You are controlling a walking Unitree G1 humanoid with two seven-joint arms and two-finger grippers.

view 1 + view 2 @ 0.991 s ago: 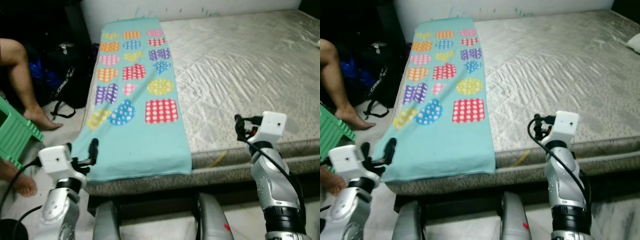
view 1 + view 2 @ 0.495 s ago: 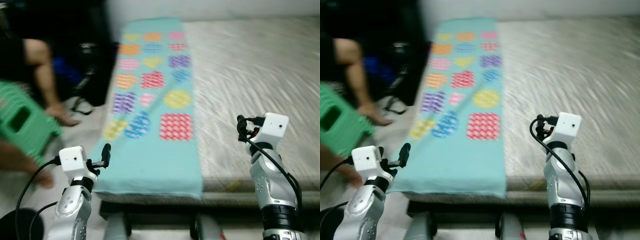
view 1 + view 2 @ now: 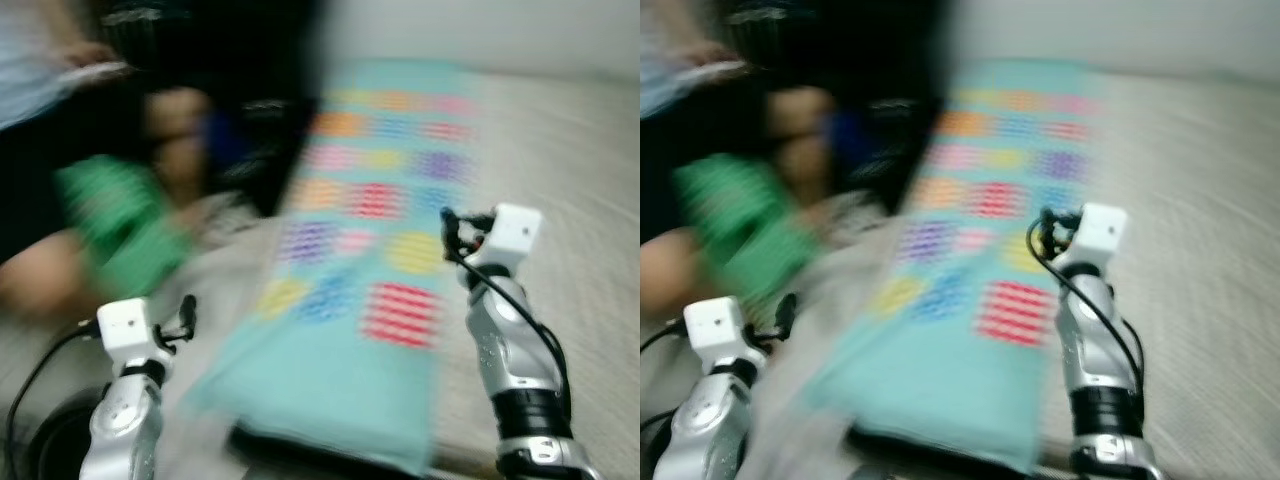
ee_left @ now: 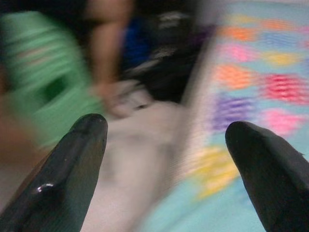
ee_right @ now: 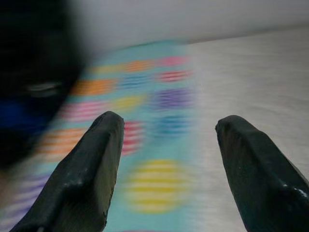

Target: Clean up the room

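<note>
— Though everything is blurred, where's the patterned teal blanket (image 3: 370, 300)?
— Spread along the mattress (image 3: 590, 230) edge.
— And the grippers?
— Left gripper (image 4: 164, 159) and right gripper (image 5: 166, 159) both spread wide, holding nothing.

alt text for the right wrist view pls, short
Blurred view between the right hand's two open black fingers, nothing held, looking over a turquoise blanket with colourful patterned shapes, spread on a pale grey mattress. A dark smear sits beside the blanket.
</note>
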